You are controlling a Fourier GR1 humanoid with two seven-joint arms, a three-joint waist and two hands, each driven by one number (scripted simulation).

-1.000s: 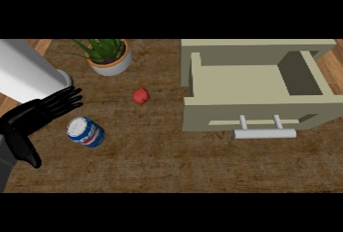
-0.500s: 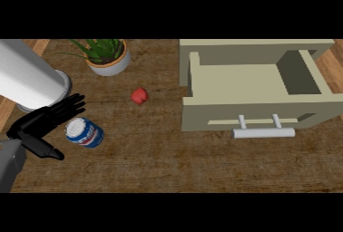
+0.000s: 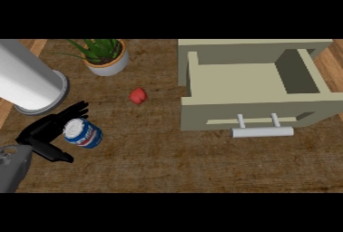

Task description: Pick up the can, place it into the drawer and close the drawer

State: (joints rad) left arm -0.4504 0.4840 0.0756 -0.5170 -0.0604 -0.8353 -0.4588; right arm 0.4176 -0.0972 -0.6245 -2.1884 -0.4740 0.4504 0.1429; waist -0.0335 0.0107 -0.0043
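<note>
At lower left, the left hand (image 3: 46, 132) flanked the blue-and-white can (image 3: 83, 132), fingers apart and unclamped; closing round it seemed the next need.

blue-and-white can (image 3: 82, 132) sits at left, well apart from the beige drawer (image 3: 234, 84), pulled open.

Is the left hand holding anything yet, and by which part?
Nothing is held yet. The left hand is open at the left of the can, fingers behind it, thumb in front; the can stands on the counter.
</note>
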